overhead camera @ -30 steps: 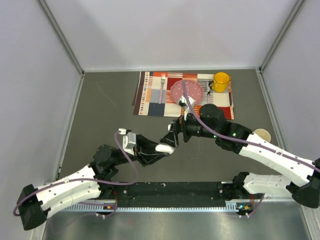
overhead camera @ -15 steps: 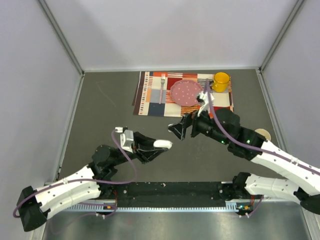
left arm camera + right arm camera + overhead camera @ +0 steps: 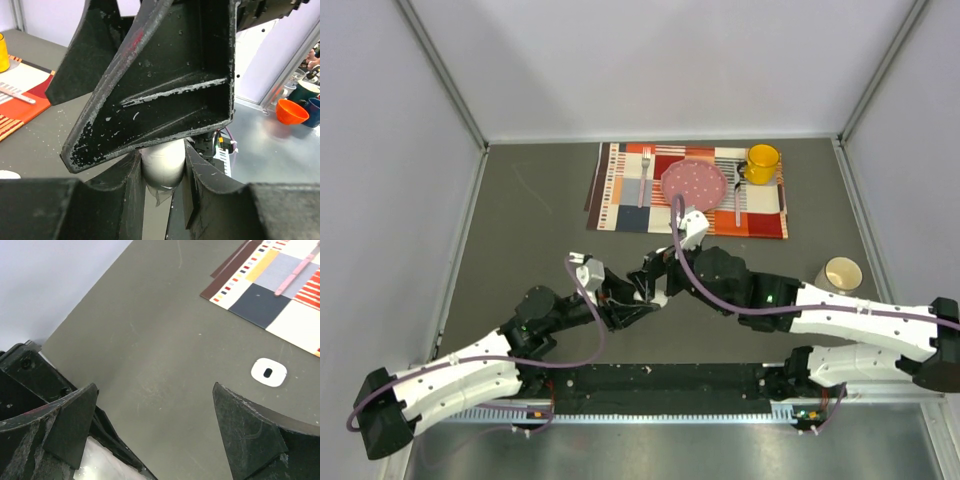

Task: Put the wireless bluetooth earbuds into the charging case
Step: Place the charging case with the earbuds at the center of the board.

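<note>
Left gripper [image 3: 640, 303], on the near side of the placemat [image 3: 685, 190], is clenched on the white charging case [image 3: 161, 161]. Right gripper [image 3: 154, 390] hovers just above the case with its jaws spread over bare table. A small white oval [image 3: 269, 371] lies just off the placemat's corner. The earbuds cannot be made out.

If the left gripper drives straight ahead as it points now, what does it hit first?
The right gripper: its black finger fills the left wrist view just past the charging case the left gripper holds. Depth is unclear, but it looks very close.
</note>
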